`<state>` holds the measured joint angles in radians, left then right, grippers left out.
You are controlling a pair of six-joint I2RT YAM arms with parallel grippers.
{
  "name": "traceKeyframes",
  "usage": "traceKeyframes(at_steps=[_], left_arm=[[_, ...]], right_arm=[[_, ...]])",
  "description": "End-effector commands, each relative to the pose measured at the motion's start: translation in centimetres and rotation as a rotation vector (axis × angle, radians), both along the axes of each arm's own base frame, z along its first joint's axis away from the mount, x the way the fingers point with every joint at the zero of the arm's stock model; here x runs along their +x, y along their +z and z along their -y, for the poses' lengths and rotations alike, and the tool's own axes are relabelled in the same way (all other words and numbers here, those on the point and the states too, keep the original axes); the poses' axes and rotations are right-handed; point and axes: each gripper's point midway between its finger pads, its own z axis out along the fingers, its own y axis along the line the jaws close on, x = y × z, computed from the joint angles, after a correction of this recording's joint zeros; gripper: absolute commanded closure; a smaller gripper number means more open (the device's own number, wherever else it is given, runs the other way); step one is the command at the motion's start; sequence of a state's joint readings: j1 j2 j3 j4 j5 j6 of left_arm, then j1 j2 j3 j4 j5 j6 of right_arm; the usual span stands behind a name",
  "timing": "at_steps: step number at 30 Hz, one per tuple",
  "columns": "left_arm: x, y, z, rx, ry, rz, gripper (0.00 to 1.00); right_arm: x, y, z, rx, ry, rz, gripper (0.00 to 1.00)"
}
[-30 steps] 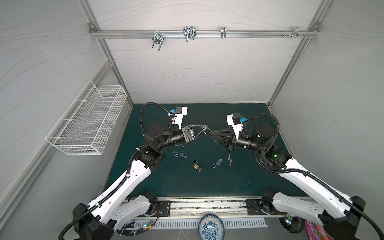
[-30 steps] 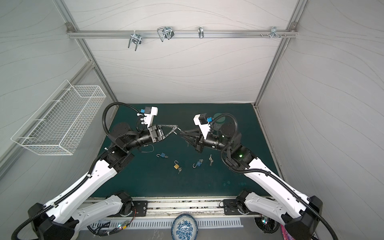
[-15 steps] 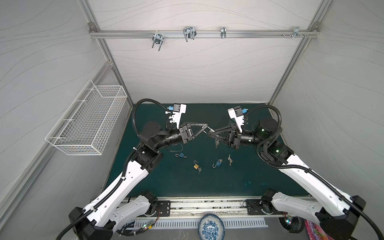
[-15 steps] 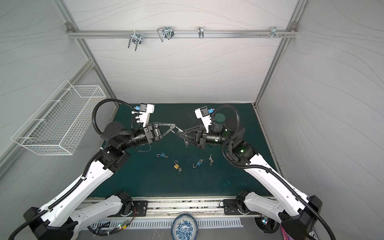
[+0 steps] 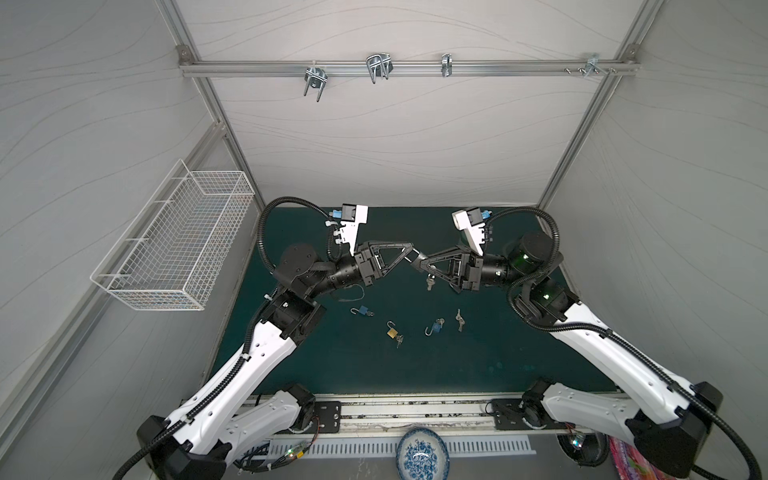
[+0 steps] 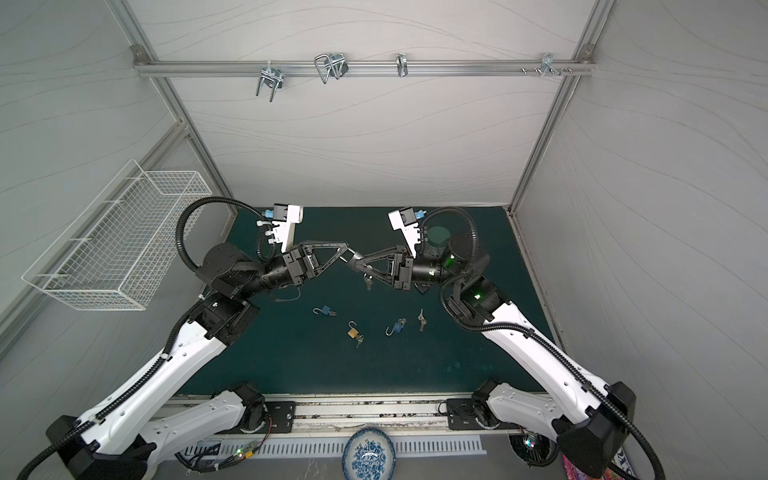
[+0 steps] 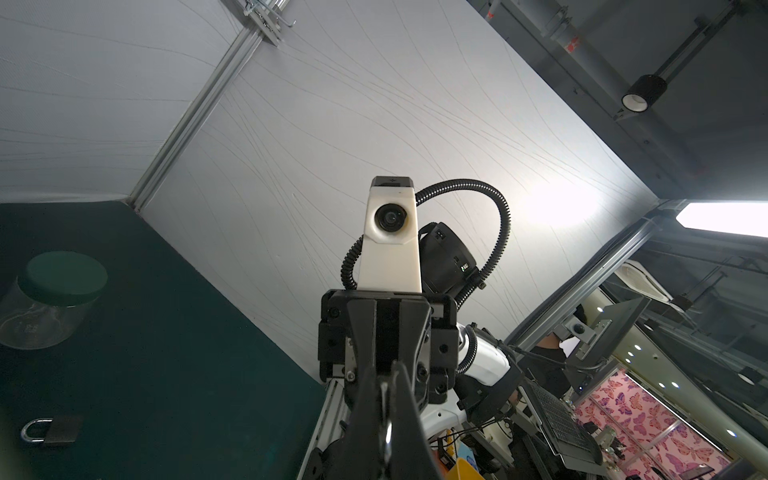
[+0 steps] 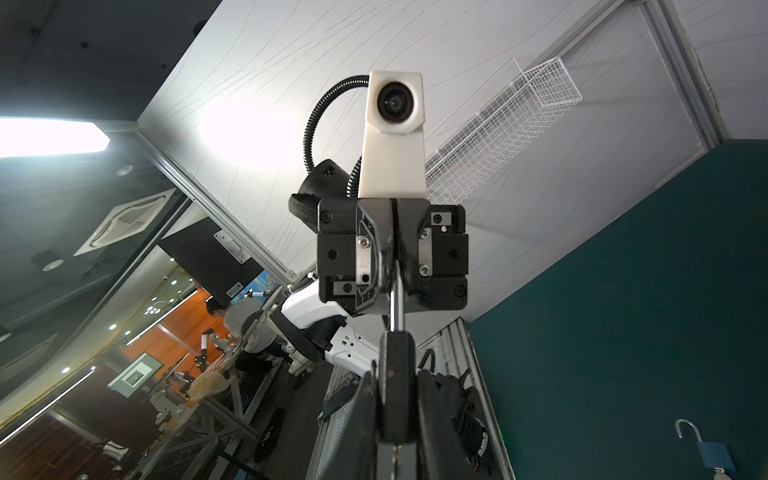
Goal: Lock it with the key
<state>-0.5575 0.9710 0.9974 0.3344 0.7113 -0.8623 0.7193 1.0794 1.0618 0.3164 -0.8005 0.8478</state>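
Still tip-to-tip: left gripper (image 5: pixel 412 252), right gripper (image 5: pixel 419 264)

Robot lab: panelled aluminium-frame enclosure (image 5: pixel 395 68)

You've got a white wire basket (image 5: pixel 174 245) fixed to the left wall, above the dark green mat (image 5: pixel 478 365). Along the back wall runs an aluminium rail (image 5: pixel 498 66) carrying metal hooks (image 5: pixel 378 66). A blue-and-white patterned bowl (image 5: pixel 422 455) sits in front of the mat. A clear jar (image 7: pixel 50 299) with a green lid stands upright on the mat
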Motion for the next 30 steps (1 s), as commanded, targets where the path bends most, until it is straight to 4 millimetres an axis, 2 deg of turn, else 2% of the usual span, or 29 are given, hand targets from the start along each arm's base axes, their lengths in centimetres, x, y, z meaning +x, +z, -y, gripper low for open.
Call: traceKeyframes(at_steps=[1,12,20,30], left_arm=[[-0.9,0.1,0.4,0.007,-0.044,0.039,1.00],[-1.6,-1.5,1.7,0.038,-0.096,0.025,1.00],[-1.9,-2.9,2.0,0.056,-0.097,-0.005,1.00],[-2.1,-3.4,2.4,0.067,-0.108,-0.008,1.00]], right_arm=[[-1.0,3.3,0.7,0.104,0.020,0.061,1.00],[-0.3,2.9,0.5,0.078,-0.016,0.058,1.00],[0.0,2.3,0.8,0.031,-0.121,0.148,1.00],[-0.3,3.3,0.7,0.076,-0.102,0.123,1.00]])
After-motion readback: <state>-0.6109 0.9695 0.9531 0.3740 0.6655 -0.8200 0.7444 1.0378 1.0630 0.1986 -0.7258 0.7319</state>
